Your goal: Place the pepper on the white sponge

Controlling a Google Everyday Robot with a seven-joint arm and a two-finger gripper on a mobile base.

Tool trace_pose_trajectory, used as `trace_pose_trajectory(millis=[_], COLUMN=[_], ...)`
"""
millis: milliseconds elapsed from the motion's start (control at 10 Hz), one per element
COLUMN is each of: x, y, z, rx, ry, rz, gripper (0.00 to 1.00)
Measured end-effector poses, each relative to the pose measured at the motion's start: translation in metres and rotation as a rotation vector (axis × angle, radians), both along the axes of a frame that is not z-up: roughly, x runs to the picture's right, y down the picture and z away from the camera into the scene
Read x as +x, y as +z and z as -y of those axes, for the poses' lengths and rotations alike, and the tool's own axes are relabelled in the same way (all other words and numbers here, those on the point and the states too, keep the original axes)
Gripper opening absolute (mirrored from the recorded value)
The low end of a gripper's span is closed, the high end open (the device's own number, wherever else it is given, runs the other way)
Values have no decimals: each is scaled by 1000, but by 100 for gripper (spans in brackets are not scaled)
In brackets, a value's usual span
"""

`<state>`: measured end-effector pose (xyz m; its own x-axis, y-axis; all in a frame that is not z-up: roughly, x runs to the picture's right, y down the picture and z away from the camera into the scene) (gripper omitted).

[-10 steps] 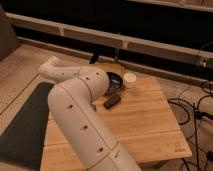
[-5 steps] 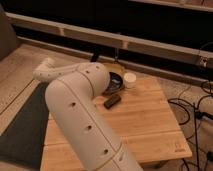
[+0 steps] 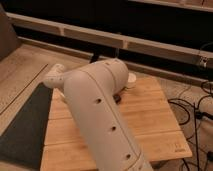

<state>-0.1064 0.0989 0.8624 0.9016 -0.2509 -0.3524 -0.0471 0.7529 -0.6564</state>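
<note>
The robot's thick cream-white arm (image 3: pixel 102 117), a rounded plastic shell dotted with small dark holes, filled the middle of the camera view, running from the bottom edge up and leftward to a bent joint (image 3: pixel 55 79) near the table's far left corner. It hid most of what lay behind it.

The gripper was out of sight, somewhere beyond or beneath the arm's bulk; its fingers were pressed together, and whether they pinched anything could not be told.

Under the arm stood a light wooden table top (image 3: pixel 150 125) of bamboo-like planks, with visible seams between the boards. At its far edge, just right of the arm's upper curve, a small round white cup (image 3: pixel 131 80) peeked out, partly covered by the arm. A small dark thing (image 3: pixel 118 98) showed on the wood right against the arm's edge (too little of it was visible to name it).

The pepper and the white sponge could not be found in the view; if they sat on the table, the arm covered them.

Left of the table lay a flat dark grey mat (image 3: pixel 25 125) on the pale floor. Black cables (image 3: pixel 192 112) coiled on the floor to the right, and a long dark shelf unit with pale rails (image 3: pixel 125 42) ran across the background.
</note>
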Motion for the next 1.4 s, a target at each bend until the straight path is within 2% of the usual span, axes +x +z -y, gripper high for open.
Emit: trace_pose_trajectory(millis=[200,400,700,900,1000,1400], x=[19,18,-3,-4,-3,-5], y=[6,13,18,18,18,18], z=[15,26,11,5,5,4], rx=[52,71,45,35,35,34], ry=[-5,-46,-87,-87,-86,-88], rz=[22,65,131,139,137,139], gripper=[0,0,0,1,6,48])
